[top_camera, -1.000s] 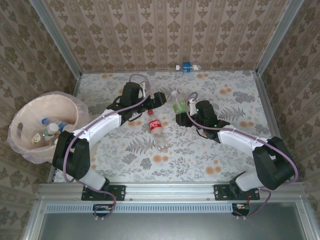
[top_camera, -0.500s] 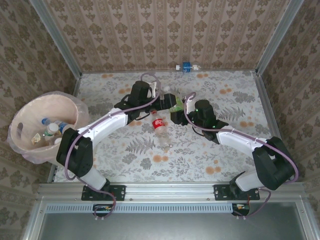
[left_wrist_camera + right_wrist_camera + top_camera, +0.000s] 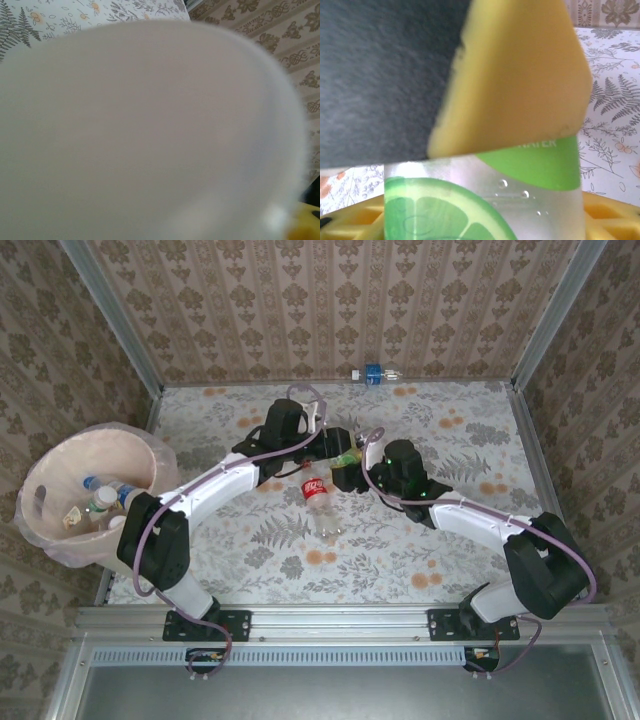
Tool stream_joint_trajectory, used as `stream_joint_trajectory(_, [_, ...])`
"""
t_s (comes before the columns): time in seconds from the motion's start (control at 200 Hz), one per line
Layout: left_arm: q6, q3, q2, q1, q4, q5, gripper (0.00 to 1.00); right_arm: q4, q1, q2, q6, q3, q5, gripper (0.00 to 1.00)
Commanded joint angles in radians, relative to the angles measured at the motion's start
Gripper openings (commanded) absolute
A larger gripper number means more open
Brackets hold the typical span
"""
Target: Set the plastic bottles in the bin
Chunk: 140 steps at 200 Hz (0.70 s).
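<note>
A clear bottle with a green lime label (image 3: 347, 454) hangs above the table's middle, between both grippers. My right gripper (image 3: 350, 468) is opening to let go of it; in the right wrist view the green-labelled bottle (image 3: 530, 170) sits across my yellow fingers (image 3: 610, 215). My left gripper (image 3: 335, 443) has closed in on the bottle's upper end, and one of its yellow pads (image 3: 515, 75) lies against the bottle. A blurred white surface (image 3: 150, 130) right at the lens hides the left jaws. A red-labelled bottle (image 3: 318, 502) lies on the table just below. The peach bin (image 3: 60, 455) at far left holds several bottles (image 3: 100, 498).
A blue-labelled bottle (image 3: 375, 373) lies against the back wall. The table has a floral cloth (image 3: 470, 440) and is fenced by patterned walls on three sides. The bin stands past the table's left edge.
My left gripper has swung right and reached the green-labelled bottle. The right gripper has carried that bottle slightly left to meet it. The red-labelled bottle has stayed put.
</note>
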Motion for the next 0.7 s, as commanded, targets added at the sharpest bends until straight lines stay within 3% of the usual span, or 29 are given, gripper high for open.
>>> stream_joint_trajectory(0.0, [0.018,0.004,-0.032,0.001,-0.013,-0.013,0.54,-0.030,0.004,0.004,-0.008,0.059,-0.054,0.78])
stream_joint_trajectory(0.065, [0.032,0.004,-0.055,0.004,-0.035,-0.041,0.53,-0.041,0.004,-0.015,0.000,0.046,-0.051,0.89])
stream_joint_trajectory(0.205, [0.081,0.024,-0.115,0.025,-0.140,-0.130,0.53,-0.056,0.005,-0.092,0.025,-0.009,-0.021,0.99])
stream_joint_trajectory(0.35, [0.127,0.044,-0.189,0.072,-0.276,-0.211,0.53,-0.090,0.023,-0.147,0.062,-0.063,0.006,1.00])
stream_joint_trajectory(0.635, [0.261,0.137,-0.390,0.178,-0.578,-0.358,0.55,-0.092,0.074,-0.122,0.184,-0.113,0.225,1.00])
stream_joint_trajectory(0.695, [0.289,0.168,-0.427,0.234,-0.650,-0.394,0.54,-0.079,0.077,-0.103,0.212,-0.112,0.259,1.00])
